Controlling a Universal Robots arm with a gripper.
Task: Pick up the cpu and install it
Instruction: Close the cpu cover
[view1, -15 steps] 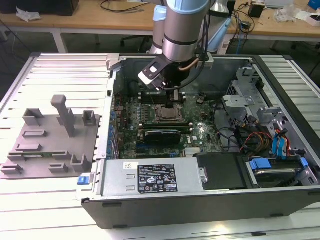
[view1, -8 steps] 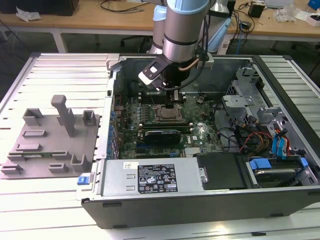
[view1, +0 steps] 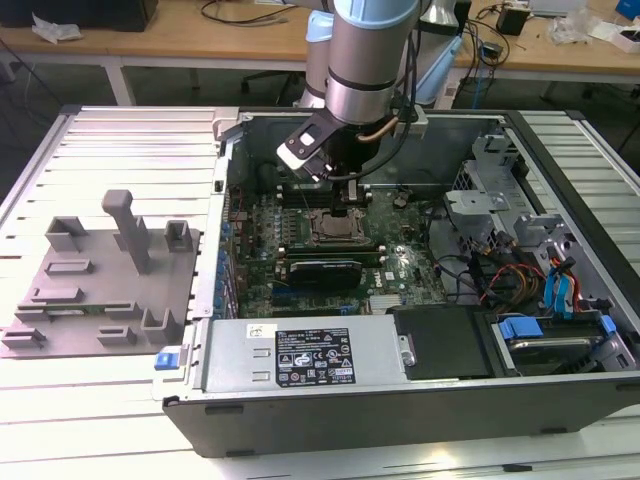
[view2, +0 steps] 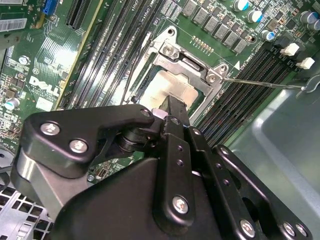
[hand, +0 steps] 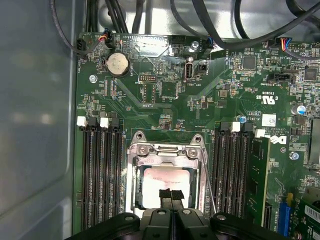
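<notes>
Silvery-white square cpu (hand: 155, 180), seemingly seated

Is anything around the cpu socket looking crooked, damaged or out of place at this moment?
Nothing clearly stands out. The cpu lies inside the socket frame, edges parallel to it, with the pincer shut over it. The thin lever sticks out sideways, seemingly unlatched; no damage shows.

Bright, even overhead light; the cpu (hand: 152, 180) glares pale, and the grey case wall (hand: 35, 125) carries a soft sheen.
</notes>
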